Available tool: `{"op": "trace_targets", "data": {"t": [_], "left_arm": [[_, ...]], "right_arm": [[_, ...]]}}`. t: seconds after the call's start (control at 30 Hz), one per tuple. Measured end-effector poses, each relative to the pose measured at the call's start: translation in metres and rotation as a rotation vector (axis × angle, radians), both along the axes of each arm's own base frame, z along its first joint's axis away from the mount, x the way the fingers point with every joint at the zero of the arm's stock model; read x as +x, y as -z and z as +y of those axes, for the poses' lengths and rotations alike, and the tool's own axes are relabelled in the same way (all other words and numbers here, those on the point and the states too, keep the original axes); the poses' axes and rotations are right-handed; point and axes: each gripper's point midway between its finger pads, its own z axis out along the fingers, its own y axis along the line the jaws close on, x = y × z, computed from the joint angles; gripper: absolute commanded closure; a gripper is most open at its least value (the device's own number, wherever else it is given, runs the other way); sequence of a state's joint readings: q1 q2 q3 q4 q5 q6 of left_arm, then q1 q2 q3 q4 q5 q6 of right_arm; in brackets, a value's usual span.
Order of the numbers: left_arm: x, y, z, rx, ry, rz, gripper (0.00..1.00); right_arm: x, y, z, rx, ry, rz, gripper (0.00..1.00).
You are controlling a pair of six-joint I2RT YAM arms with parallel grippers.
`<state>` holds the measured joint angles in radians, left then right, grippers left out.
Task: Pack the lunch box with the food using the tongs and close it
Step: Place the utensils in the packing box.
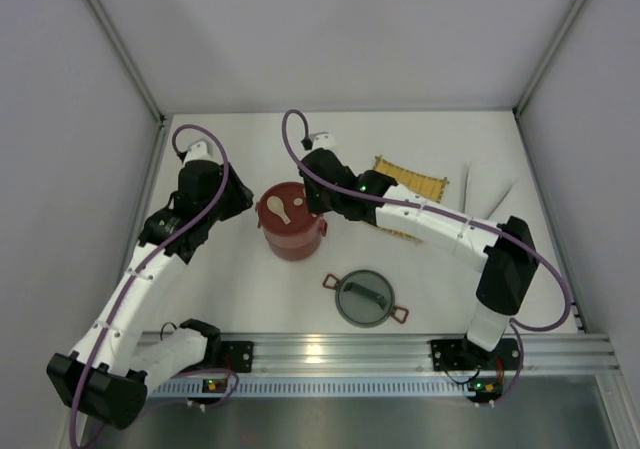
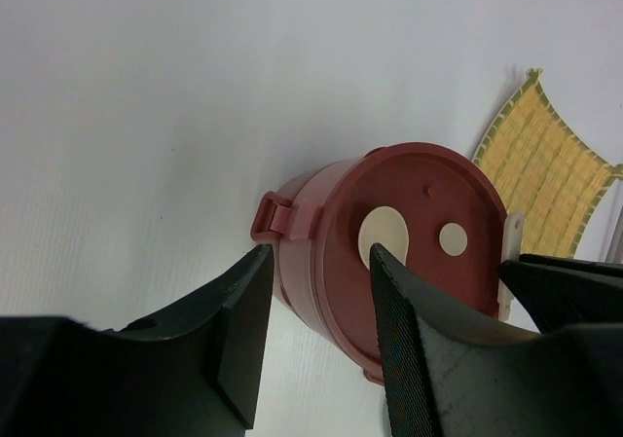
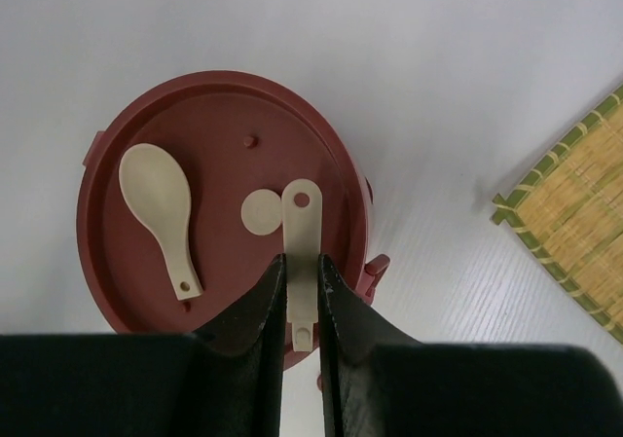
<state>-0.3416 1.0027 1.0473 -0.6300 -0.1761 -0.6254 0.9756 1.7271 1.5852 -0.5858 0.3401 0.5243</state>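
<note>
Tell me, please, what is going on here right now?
The right gripper is shut on a cream stick over the lunch box, whose flat red top carries a cream spoon. The left gripper is open beside the box. The grey lid lies apart, not yet on.

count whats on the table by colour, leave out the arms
dark red: 1, round stacked lunch box with flat lid
cream: 3, spoon-shaped piece, round disc, flat strip with a hole
yellow: 1, woven square mat
grey: 1, domed lid with red handles
pale white: 1, V-shaped tongs
total: 7
</note>
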Motion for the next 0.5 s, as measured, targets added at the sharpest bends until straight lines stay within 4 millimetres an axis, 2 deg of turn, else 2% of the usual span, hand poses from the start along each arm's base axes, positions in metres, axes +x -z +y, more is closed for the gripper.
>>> {"op": "trace_targets", "data": {"t": [0.33, 0.5], "left_arm": [[-0.002, -0.003, 0.001, -0.004, 0.0, -0.011, 0.51], [-0.002, -0.003, 0.001, -0.004, 0.0, -0.011, 0.51]], "right_arm": [[0.002, 0.011, 0.012, 0.001, -0.016, 0.018, 0.93], [0.002, 0.015, 0.014, -0.005, -0.02, 0.026, 0.82]]}}
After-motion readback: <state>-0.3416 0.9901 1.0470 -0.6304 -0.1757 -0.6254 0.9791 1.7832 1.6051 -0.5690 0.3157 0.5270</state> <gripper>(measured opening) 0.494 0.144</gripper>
